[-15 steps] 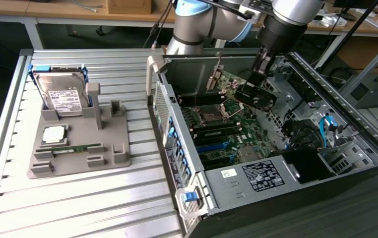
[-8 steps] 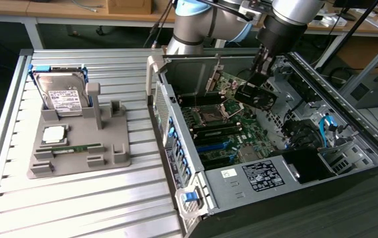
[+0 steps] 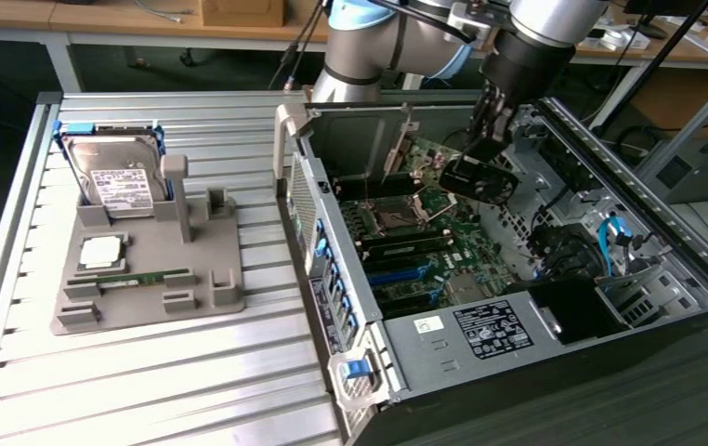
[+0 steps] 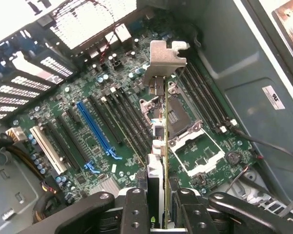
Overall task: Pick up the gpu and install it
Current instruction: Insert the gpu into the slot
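Observation:
My gripper [image 3: 486,139] reaches down into the open computer case [image 3: 688,251] and is shut on the gpu [image 3: 478,181], a dark card hanging above the green motherboard [image 3: 423,251]. In the wrist view the gpu [image 4: 164,126] shows edge-on as a thin strip between the black fingers [image 4: 134,209] of the gripper [image 4: 163,207]. Its silvery end bracket [image 4: 163,58] points away from me. The card hovers over the processor socket [image 4: 193,146], apart from the board. The long blue slot [image 4: 95,129] and the black slots [image 4: 115,117] lie off to one side of it.
At the exterior view's left, a grey holder tray [image 3: 212,288] on the slatted table carries a hard drive [image 3: 112,177], a processor [image 3: 100,249] and a green memory stick [image 3: 131,277]. Case walls, the drive cage [image 3: 553,251] and cables [image 3: 614,237] ring the motherboard.

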`<state>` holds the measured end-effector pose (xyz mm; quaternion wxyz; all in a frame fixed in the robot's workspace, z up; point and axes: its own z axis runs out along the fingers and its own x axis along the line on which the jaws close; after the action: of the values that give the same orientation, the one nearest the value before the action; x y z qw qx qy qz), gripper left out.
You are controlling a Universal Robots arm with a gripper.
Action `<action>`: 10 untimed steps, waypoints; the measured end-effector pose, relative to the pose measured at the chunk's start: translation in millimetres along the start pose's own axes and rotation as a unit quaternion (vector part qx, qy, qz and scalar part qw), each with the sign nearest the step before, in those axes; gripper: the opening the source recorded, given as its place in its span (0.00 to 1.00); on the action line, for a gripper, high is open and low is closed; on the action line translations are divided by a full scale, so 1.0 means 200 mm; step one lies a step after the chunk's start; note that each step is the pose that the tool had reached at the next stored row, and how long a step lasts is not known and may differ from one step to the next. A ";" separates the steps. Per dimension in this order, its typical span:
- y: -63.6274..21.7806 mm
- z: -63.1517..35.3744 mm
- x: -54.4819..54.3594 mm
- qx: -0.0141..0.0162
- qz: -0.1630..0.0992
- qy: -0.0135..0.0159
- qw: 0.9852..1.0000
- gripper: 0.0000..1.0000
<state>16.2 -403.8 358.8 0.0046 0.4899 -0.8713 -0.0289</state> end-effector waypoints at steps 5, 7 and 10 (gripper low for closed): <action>0.000 0.000 0.00 0.000 -0.019 0.001 1.000 0.27; -0.001 0.000 0.00 -0.001 -0.028 0.002 1.000 0.27; -0.001 0.000 0.00 -0.001 -0.040 0.002 0.999 0.27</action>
<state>16.4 -403.8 358.9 0.0057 0.5241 -0.8512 -0.0286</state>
